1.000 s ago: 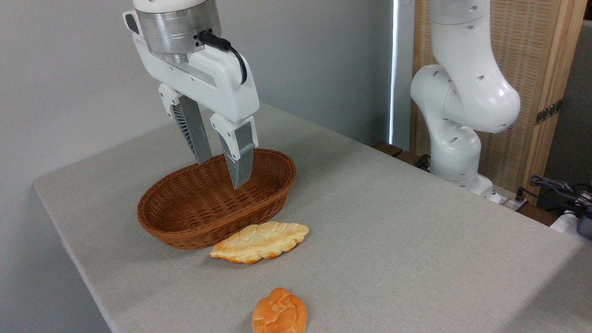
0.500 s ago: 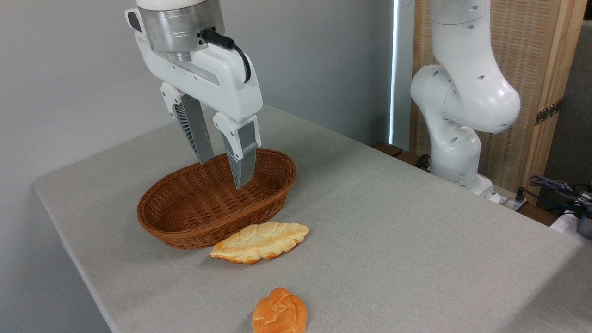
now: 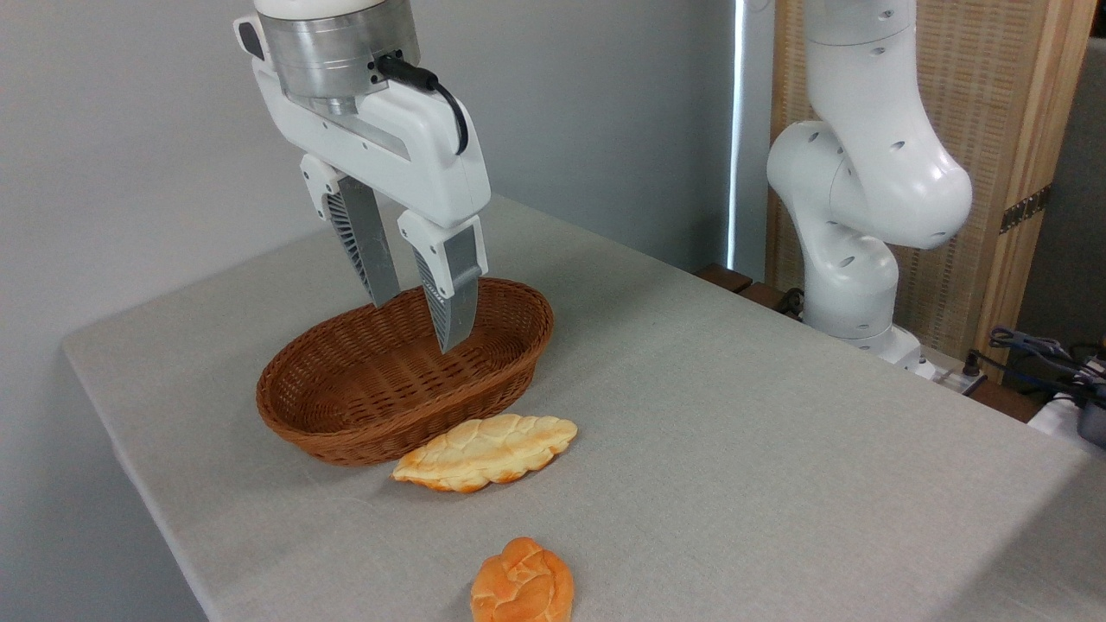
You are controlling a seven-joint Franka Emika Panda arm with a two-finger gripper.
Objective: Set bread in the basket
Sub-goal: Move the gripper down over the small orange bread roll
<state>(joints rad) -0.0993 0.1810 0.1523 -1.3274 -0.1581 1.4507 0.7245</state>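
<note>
The bread (image 3: 522, 585), a small plump orange-brown braided roll, lies at the bottom edge of the picture on the grey table. The basket (image 3: 350, 432), an oval reddish-brown wicker one, sits at the left middle with nothing inside. My gripper (image 3: 416, 326) hangs over the basket's far side, open, with nothing between its grey fingers (image 3: 453, 302). The bread is well below and to the right of the gripper, apart from the basket.
A longer pale yellow braided loaf (image 3: 486, 450) lies against the basket's front right side. The arm's white base (image 3: 851, 216) stands at the table's far right. Cables (image 3: 1050, 358) lie at the right edge. The table's left edge runs close to the basket.
The gripper shifted slightly to the right over the basket between the earliest frame and now. Its fingers stay apart. Both breads and the basket kept their places.
</note>
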